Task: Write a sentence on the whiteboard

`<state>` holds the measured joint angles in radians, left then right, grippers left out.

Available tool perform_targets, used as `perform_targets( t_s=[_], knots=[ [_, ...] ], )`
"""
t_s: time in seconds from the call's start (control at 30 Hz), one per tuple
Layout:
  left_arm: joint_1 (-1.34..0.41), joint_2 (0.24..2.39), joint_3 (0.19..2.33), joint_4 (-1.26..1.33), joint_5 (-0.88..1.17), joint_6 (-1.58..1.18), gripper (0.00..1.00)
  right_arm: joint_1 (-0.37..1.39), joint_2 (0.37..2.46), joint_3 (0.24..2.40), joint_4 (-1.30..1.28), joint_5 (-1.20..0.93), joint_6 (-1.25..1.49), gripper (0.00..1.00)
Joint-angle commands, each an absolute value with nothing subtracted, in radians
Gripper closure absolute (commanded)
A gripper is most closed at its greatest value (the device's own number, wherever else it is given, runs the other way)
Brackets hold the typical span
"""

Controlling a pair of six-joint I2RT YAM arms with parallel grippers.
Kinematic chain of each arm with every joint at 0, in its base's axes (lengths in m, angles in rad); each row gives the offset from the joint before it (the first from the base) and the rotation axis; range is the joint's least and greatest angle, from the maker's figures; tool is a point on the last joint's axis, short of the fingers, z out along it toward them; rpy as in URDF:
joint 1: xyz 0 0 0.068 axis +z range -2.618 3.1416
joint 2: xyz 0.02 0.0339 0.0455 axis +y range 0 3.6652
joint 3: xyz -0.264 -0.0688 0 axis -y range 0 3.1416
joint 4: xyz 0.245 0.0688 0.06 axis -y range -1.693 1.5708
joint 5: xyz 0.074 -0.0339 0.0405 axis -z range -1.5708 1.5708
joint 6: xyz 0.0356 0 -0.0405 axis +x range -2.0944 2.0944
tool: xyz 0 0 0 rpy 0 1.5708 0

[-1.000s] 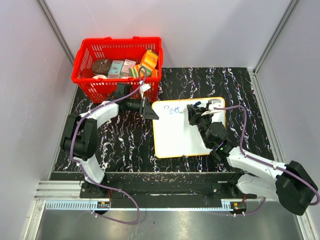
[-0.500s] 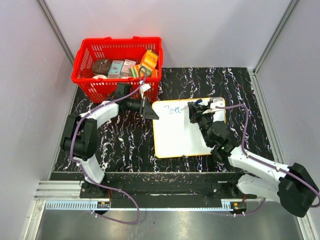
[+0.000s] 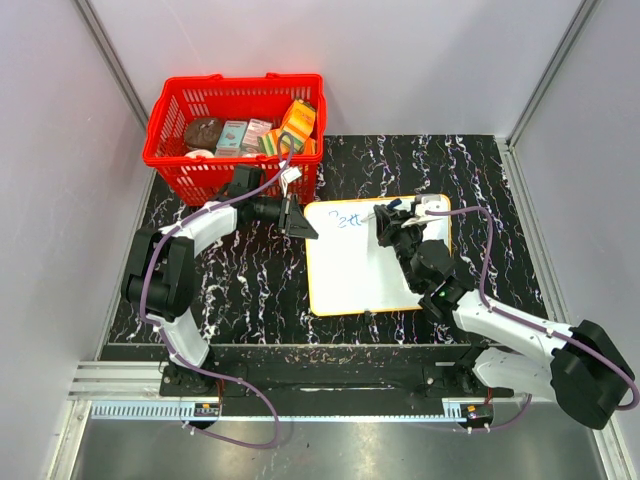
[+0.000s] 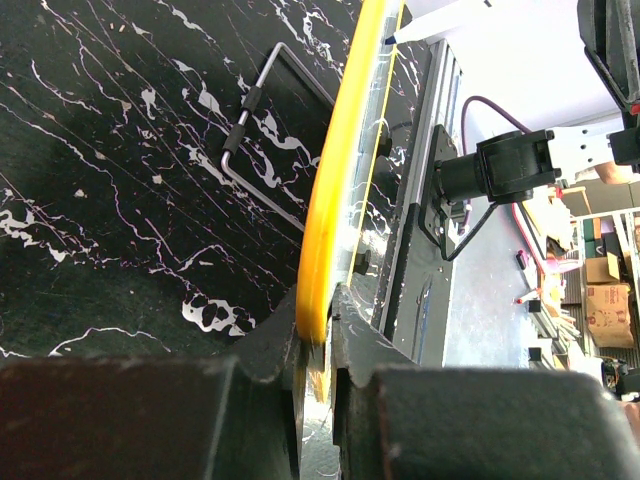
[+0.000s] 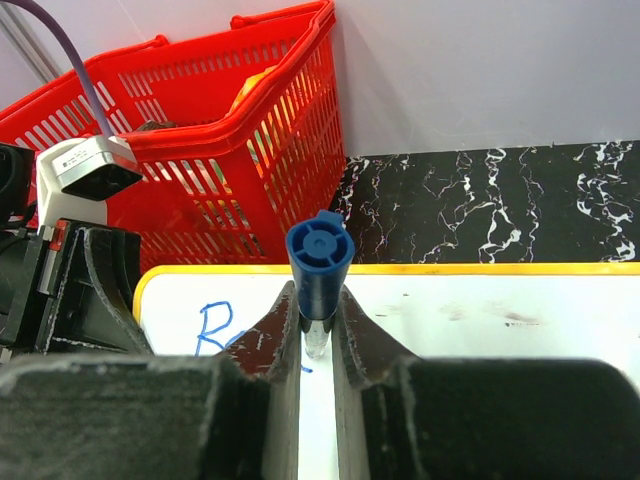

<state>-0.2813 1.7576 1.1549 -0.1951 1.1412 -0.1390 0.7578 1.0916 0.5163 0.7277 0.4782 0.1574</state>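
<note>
The whiteboard (image 3: 360, 265) is tilted up over the black marbled table, white with a yellow-orange rim. Thin blue letters of the sentence (image 3: 347, 221), reading about "Bett", run along its far left part; its first letter shows in the right wrist view (image 5: 215, 328). My left gripper (image 3: 299, 224) is shut on the whiteboard's far left rim (image 4: 325, 240). My right gripper (image 3: 388, 228) is shut on a blue marker (image 5: 318, 275), held over the board just right of the letters. The marker tip (image 4: 395, 38) shows in the left wrist view.
A red basket (image 3: 236, 135) holding several packaged goods stands at the far left, just behind the left gripper, and also shows in the right wrist view (image 5: 230, 150). A bent metal rod (image 4: 262, 135) lies under the board's edge. Grey walls close in the table's sides.
My right gripper has shifted slightly with the marker, and the blue writing has grown by a letter stroke. The left arm and the board have not moved.
</note>
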Motion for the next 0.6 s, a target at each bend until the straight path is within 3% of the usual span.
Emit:
perform_targets(
  t_s=[0.0, 0.57],
  knots=[
    [-0.279, 1.759, 1.195, -0.149, 1.014, -0.041, 1.00, 0.747, 1.092, 0.554, 0.738, 0.515, 0.137, 1.00],
    [-0.282, 1.759, 1.193, -0.147, 1.015, -0.041, 1.00, 0.732, 1.081, 0.571, 0.719, 0.588, 0.112, 1.00]
  ],
)
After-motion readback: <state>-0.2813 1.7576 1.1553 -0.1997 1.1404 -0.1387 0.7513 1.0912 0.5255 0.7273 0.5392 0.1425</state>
